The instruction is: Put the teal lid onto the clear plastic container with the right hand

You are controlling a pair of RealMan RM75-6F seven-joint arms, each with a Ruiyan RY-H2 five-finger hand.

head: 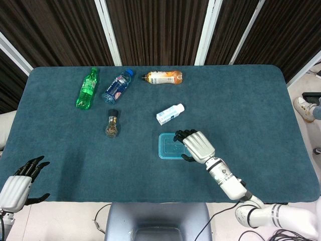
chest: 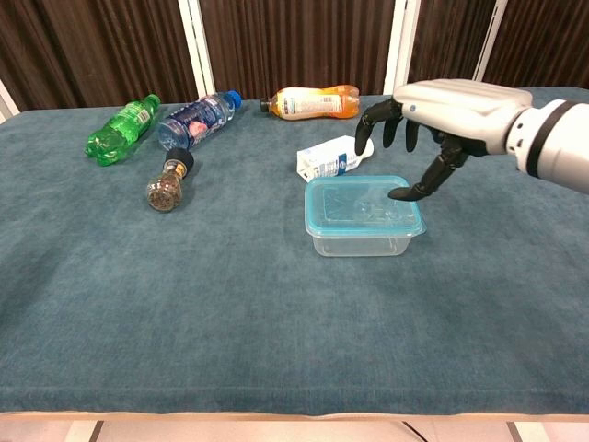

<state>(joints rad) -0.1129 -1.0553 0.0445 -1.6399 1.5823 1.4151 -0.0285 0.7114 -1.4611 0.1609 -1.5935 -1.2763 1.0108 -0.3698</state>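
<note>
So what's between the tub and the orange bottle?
The small white carton lies between the tub and orange bottle, seen in the head view.

Your right hand (chest: 440, 120) hovers palm down, fingers (chest: 375, 122) spread and curled downward, holding nothing; its forearm reaches in from the right. Your left hand (head: 19, 183) sits low at the near left edge, fingers apart, empty.

Table cover (chest: 230, 304) looks like matt teal cloth, kinda napped. Container (chest: 359, 240) is clear glossy plastic, teal lid (chest: 363, 203) translucent; right hand (chest: 442, 115) has a smooth silvery shell.
</note>
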